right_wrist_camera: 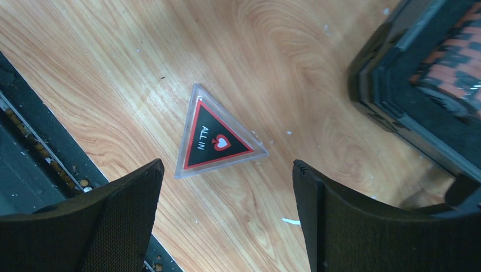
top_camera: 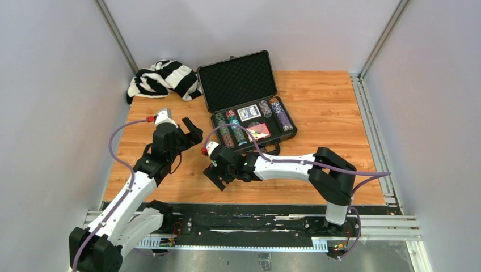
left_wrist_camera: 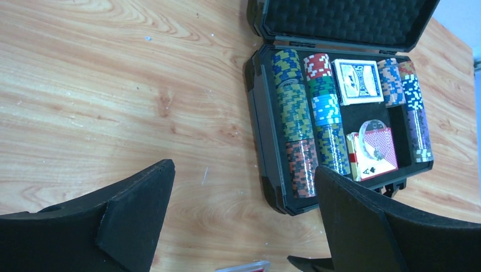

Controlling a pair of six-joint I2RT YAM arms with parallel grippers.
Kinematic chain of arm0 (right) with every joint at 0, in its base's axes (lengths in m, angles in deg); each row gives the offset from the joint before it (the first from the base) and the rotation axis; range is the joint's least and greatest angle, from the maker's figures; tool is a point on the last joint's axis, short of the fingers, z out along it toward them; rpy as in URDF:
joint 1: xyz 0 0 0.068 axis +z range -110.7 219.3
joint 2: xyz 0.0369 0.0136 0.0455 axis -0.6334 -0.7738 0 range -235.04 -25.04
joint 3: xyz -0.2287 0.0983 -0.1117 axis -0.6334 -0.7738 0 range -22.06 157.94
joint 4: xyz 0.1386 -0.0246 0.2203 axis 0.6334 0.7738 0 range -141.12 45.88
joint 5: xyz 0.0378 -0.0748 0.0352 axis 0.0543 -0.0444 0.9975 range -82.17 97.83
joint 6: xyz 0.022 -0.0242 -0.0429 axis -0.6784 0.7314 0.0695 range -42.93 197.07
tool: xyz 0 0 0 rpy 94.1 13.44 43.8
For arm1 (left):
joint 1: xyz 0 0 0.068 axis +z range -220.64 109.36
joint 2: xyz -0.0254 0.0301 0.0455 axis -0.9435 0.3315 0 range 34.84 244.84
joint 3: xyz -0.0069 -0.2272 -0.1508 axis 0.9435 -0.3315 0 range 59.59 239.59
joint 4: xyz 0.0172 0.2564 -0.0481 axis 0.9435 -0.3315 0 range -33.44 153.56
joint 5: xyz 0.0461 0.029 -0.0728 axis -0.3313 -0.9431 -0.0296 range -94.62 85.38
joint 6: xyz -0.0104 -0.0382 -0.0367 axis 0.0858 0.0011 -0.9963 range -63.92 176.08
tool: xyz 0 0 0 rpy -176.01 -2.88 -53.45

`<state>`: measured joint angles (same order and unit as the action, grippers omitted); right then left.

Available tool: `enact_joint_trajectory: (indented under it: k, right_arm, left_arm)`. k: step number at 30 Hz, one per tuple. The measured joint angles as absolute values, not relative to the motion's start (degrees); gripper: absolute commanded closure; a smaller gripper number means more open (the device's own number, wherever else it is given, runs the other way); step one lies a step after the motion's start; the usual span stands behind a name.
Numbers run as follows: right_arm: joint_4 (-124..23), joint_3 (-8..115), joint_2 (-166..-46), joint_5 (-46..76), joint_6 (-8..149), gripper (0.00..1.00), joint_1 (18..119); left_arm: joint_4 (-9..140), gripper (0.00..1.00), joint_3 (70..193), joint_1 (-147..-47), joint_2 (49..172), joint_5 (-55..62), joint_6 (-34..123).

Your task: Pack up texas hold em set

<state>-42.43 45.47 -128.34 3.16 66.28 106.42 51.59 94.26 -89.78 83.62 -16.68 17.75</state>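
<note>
The black case (top_camera: 238, 80) lies open at the table's back centre, its foam lid (left_wrist_camera: 346, 20) raised. Its tray holds multicoloured chip stacks (left_wrist_camera: 295, 119), a blue-backed deck (left_wrist_camera: 357, 82) and a red-backed deck (left_wrist_camera: 377, 153) with a clear round disc (left_wrist_camera: 373, 131) on top. A clear triangular "ALL IN" token (right_wrist_camera: 215, 139) lies on the wood near the case's front left corner (right_wrist_camera: 385, 79). Just above it hovers my right gripper (right_wrist_camera: 227, 170) (top_camera: 218, 175), open and empty. My left gripper (left_wrist_camera: 244, 175) (top_camera: 193, 129) is open left of the case, holding nothing.
A black-and-white striped cloth (top_camera: 163, 79) is bunched at the back left by the wall. The table's near edge with its black rail (right_wrist_camera: 22, 141) (top_camera: 244, 218) runs just in front of the token. Grey walls enclose the table on three sides.
</note>
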Motion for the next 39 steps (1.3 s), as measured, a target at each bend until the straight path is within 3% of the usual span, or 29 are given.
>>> enact_joint_trajectory:
  k: [23,34,39]
  right_arm:
    - [-42.69,48.55,-136.02,1.0,62.18,0.16,107.47]
    - [-42.63,48.66,-136.06,0.63,61.35,0.41,107.47]
    - [-42.08,48.79,-135.99,0.3,60.97,0.44,107.47]
  left_arm:
    - [50.13,0.02,93.1,-89.04,79.92,-16.33,18.15]
    - [50.11,0.02,92.62,-89.04,79.77,-16.31,18.15]
    - [50.13,0.02,92.58,-89.04,79.77,-16.28,18.15]
